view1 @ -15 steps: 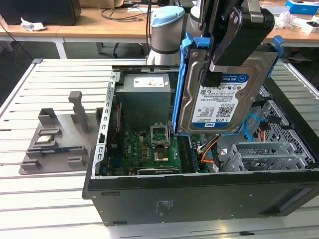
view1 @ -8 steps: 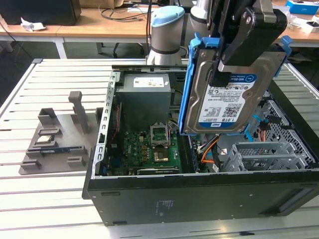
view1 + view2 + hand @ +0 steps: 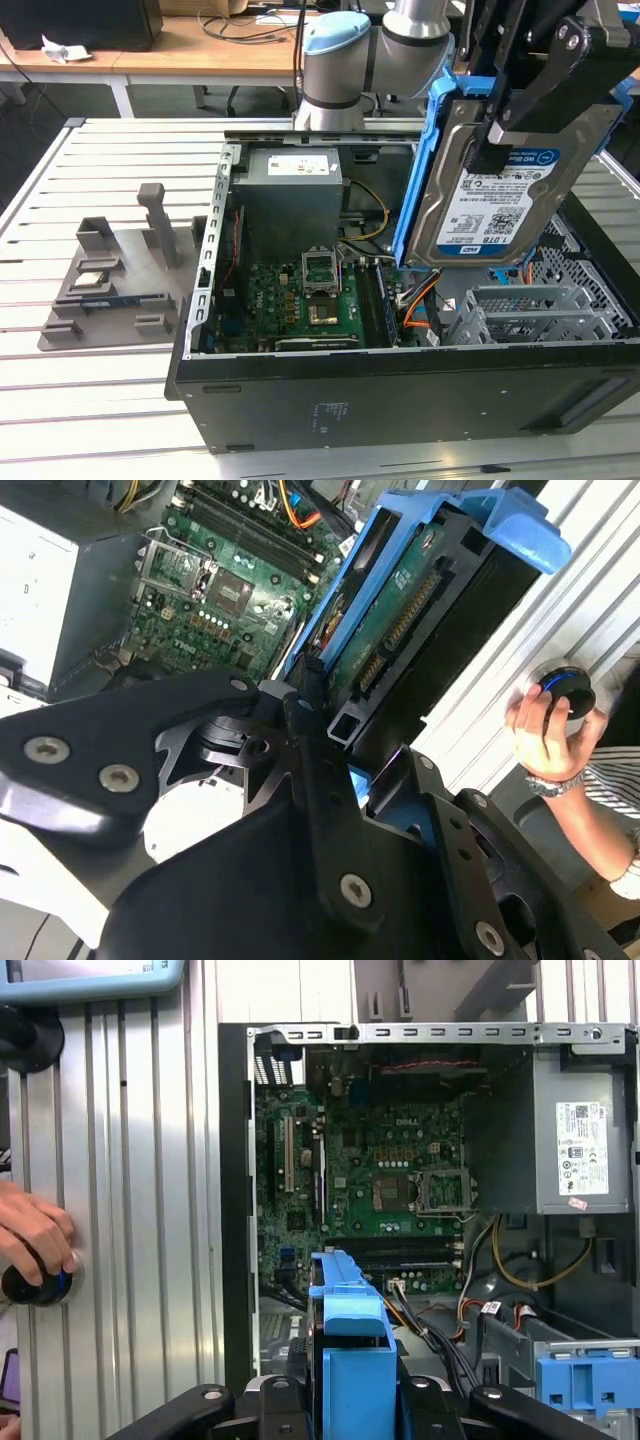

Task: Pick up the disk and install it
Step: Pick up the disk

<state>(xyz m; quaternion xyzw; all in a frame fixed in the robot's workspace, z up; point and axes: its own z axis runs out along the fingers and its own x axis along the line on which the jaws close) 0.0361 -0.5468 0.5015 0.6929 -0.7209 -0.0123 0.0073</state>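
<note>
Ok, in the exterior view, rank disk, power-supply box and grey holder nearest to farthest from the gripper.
1. disk, clamped in the gripper, exterior view's right.
2. power-supply box, mid-case.
3. grey holder, on the table at the exterior view's left.

Disk (image 3: 500, 215): silver metal body; white label with a blue band, black barcodes and print; dark green circuit board on its underside in the second wrist view.
Carrier rails (image 3: 413, 175): bright blue plastic.
Claw (image 3: 345, 720): matt black, silver screw heads.
Arm (image 3: 335, 60): silver-grey, pale blue cap.
Computer case (image 3: 350, 400): black shell, grey perforated metal inside.
Motherboard (image 3: 310, 300): green, black slots, silver socket.
Power supply (image 3: 290, 195): grey, white label.
Cables: orange (image 3: 420, 300), yellow (image 3: 378, 215).
Bracket (image 3: 585, 1380): blue.
Desk (image 3: 100, 400): pale silver, ribbed in parallel slats.
Fixture tray (image 3: 110, 290): mid grey.
Knob (image 3: 560, 692): black with blue.
Sleeve (image 3: 610, 790): finely striped, white and dark.
</note>
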